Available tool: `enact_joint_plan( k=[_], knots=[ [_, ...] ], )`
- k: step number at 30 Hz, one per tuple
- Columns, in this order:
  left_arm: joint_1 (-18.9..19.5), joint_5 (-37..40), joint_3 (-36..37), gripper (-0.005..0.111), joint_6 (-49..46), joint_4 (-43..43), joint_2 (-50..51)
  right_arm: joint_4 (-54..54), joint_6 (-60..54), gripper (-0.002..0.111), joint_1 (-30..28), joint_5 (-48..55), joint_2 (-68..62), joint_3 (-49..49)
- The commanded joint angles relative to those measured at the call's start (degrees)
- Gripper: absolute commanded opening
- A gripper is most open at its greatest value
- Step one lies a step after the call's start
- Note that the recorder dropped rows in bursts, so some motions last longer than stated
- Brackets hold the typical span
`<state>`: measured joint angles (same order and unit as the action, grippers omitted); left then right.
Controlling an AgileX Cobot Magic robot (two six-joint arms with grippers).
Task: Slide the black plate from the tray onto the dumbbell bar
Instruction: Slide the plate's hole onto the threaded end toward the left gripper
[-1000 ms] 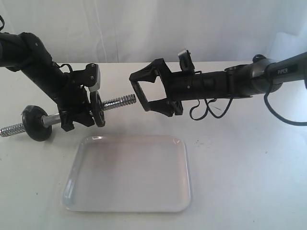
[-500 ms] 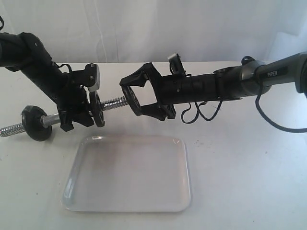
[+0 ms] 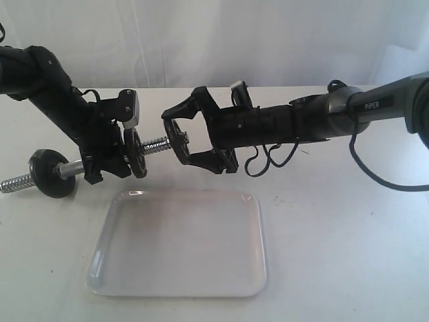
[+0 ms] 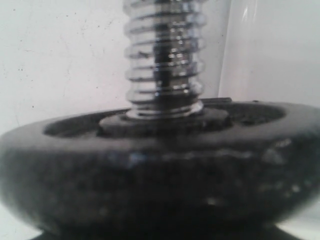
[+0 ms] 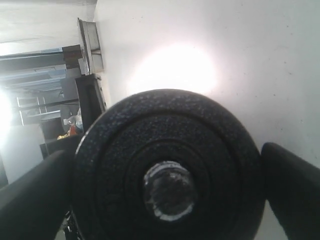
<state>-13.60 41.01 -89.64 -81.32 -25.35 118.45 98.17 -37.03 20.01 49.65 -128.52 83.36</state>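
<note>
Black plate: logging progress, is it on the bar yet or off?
On, barely: the threaded end of the dumbbell bar sits in the centre hole of the black plate, which the right tool grips.

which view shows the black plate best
Right wrist view: the plate fills it face-on, bar tip in its hole. Exterior shows the plate nearly edge-on between the right jaws. Left wrist shows only another disc on the bar.

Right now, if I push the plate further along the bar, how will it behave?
Probably stiff and heavy for its size: the plate looks like cast metal. It may catch on the threaded bar, since the rod end fills its hole. Released, it would likely hang there, not roll.
</note>
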Motion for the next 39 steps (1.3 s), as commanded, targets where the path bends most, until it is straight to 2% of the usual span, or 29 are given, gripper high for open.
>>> enact_joint_plan(
  k=[1,9,12,16,22,24,39],
  knots=[
    [-0.2,-0.1,-1.2,0.000,0.6,-5.8,-3.1,1.8,1.4,0.000,1.3,-1.0,1.0,0.9],
    [-0.2,-0.1,-1.2,0.000,0.6,-5.8,-3.1,1.8,1.4,0.000,2.3,-2.0,1.0,0.9],
    [-0.2,-0.1,-1.2,0.000,0.6,-5.8,-3.1,1.8,3.0,0.006,2.3,-1.9,1.0,0.9],
    [-0.2,-0.1,-1.2,0.000,0.6,-5.8,-3.1,1.8,4.2,0.026,2.3,-2.0,1.0,0.9],
    [-0.2,-0.1,-1.2,0.000,0.6,-5.8,-3.1,1.8,4.3,0.064,2.3,-2.0,1.0,0.9],
    [-0.2,-0.1,-1.2,0.000,0.6,-5.8,-3.1,1.8,4.3,0.073,2.3,-2.0,1.0,0.9],
    [-0.2,-0.1,-1.2,0.000,0.6,-5.8,-3.1,1.8,2.1,0.076,2.3,-2.6,1.0,0.9]
  ],
)
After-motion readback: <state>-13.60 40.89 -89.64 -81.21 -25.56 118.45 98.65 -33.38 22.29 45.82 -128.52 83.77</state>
